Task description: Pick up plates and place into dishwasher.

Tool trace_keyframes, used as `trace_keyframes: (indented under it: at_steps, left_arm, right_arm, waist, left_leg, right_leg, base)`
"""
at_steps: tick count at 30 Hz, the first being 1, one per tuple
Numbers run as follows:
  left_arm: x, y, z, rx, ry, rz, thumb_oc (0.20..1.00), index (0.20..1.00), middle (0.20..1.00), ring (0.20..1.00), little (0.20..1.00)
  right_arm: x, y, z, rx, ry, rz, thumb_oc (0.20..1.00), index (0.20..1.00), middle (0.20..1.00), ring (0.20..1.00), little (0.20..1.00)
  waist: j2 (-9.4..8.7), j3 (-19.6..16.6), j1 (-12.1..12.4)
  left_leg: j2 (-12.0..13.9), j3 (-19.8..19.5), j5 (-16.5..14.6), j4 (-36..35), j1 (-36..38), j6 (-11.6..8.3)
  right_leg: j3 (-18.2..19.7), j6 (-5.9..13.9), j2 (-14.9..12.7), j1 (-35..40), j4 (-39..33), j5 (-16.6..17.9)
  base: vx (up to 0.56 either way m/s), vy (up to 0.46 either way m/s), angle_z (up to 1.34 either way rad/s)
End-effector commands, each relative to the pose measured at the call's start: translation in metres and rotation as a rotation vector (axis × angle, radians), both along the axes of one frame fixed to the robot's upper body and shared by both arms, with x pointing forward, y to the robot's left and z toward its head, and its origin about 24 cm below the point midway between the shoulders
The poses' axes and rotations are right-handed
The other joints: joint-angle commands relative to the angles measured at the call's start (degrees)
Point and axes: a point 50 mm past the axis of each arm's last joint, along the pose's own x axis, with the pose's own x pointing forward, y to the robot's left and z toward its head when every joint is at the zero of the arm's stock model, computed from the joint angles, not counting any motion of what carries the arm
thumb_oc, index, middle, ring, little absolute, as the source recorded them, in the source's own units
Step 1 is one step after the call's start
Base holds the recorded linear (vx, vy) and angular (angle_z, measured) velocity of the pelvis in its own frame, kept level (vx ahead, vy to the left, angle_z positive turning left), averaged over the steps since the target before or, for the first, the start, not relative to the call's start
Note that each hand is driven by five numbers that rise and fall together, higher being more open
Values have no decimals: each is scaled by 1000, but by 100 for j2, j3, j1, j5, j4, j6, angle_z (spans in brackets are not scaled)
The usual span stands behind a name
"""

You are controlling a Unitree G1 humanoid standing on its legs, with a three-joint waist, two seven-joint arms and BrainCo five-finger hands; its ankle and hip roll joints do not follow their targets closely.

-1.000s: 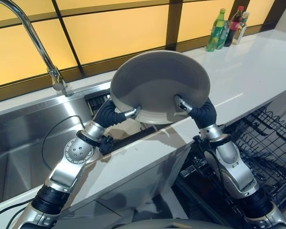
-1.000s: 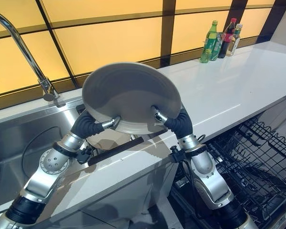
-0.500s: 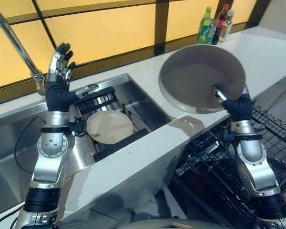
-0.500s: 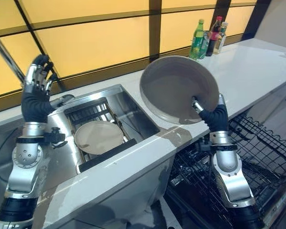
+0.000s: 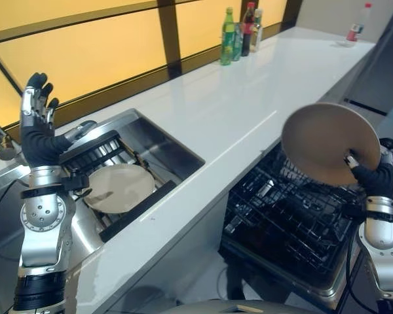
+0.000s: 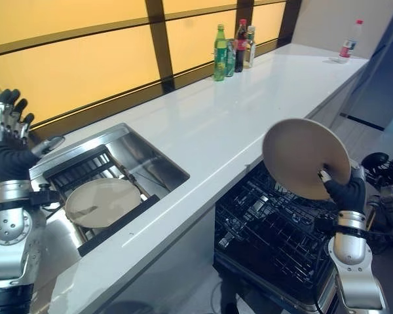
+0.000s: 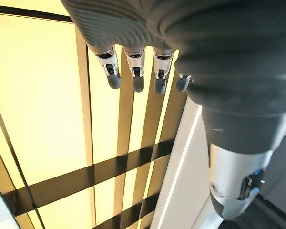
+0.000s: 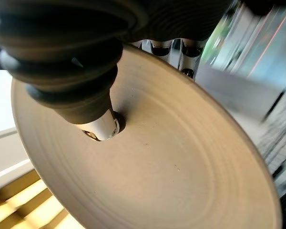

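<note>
Plate [image 5: 327,140]: round, matte beige, faintly ringed; upright over black wire dishwasher rack [image 5: 288,222] at 4 o'clock, pinched at its rim by right hand [image 5: 370,175], thumb on the face. Second plate [image 5: 118,188]: flat in steel sink [image 5: 157,147] at 9 o'clock. Left hand [image 5: 36,108]: raised, fingers straight, empty.

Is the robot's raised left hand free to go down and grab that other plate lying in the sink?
Probably yes: the left hand is open and empty, raised just above the sink, and nothing covers the plate there.
</note>
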Motion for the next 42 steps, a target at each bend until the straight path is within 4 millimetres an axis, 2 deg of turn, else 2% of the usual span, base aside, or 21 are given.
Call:
trace_keyframes:
  at_steps: [1,5,6,7,11,14,19,25,31,36,42]
  left_arm:
    - [-2,17,16,103,-35,70,1000,1000,1000,1000,1000]
    - [-4,19,17,95,-49,92,1000,1000,1000,1000,1000]
    - [-4,18,16,89,-58,96,1000,1000,1000,1000,1000]
    - [-2,16,17,81,-70,98,1000,1000,1000,1000,1000]
    - [3,8,22,64,-105,93,1000,1000,1000,1000,1000]
    - [6,2,25,61,-125,84,1000,1000,1000,1000,1000]
    - [6,-1,29,74,-130,70,1000,1000,1000,1000,1000]
    - [12,0,35,63,-155,92,1000,1000,1000,1000,1000]
    - [11,1,38,78,-150,79,1000,1000,1000,1000,1000]
    - [15,-1,43,98,-158,72,1000,1000,1000,1000,1000]
    - [19,-5,45,112,-167,61,1000,1000,1000,1000,1000]
  right_arm:
    - [1,-16,24,-160,-57,-70,200,200,200,200,200]
    - [-1,-26,21,-265,-3,-132,200,200,200,200,200]
    - [0,-31,20,-380,35,-180,200,200,200,200,200]
    - [3,-36,24,-461,57,-209,200,200,200,200,200]
    - [17,-42,33,-571,92,-215,200,200,200,200,200]
    - [27,-37,33,-560,96,-171,200,200,200,200,200]
    - [32,-30,26,-547,123,-123,200,200,200,200,200]
    - [46,-18,30,-577,123,-42,200,200,200,200,200]
    - [45,-20,24,-566,154,-13,200,200,200,200,200]
    - [49,-13,18,-572,193,43,200,200,200,200,200]
    - [52,-3,-2,-576,288,118,200,200,200,200,200]
  waist:
    - [-20,94,-140]
    - [62,257,-191]
    - [112,353,-204]
    - [184,465,-220]
    - [327,756,-216]
    - [378,950,-151]
    - [368,1034,22]
    - [434,1156,90]
    - [340,1166,183]
    - [249,1174,211]
    - [229,1267,222]
  left_leg:
    - [-261,-200,-259,609,-706,269]
    - [-279,-228,-237,650,-845,241]
    - [-293,-246,-214,685,-939,223]
    - [-307,-264,-173,707,-1037,204]
    - [-346,-351,-66,741,-1261,160]
    - [-353,-483,26,783,-1418,116]
    - [-330,-707,132,780,-1547,61]
    - [-310,-773,240,764,-1743,13]
    - [-284,-807,270,688,-1688,-1]
    - [-274,-818,264,741,-1727,11]
    - [-269,-826,264,720,-1725,41]
  right_leg:
    - [-18,100,80,-17,751,-876]
    - [60,129,50,-220,847,-871]
    - [86,140,34,-327,885,-858]
    - [106,142,24,-442,917,-838]
    - [127,126,21,-644,961,-803]
    - [77,99,9,-730,1007,-809]
    - [-169,83,-44,-755,1029,-844]
    - [-362,40,-68,-904,1086,-874]
    - [-541,25,-103,-783,1029,-894]
    - [-609,11,-92,-783,1057,-892]
    - [-607,8,-92,-807,1073,-879]
  base:
    - [-10,-30,-11]
    - [-53,-19,-15]
    - [-123,23,-9]
    - [-170,49,-8]
    - [-122,15,-5]
    - [-81,-37,-1]
    - [-30,-79,7]
    - [-52,-6,16]
    - [3,-36,9]
    - [-2,-46,6]
    - [-6,-1,0]
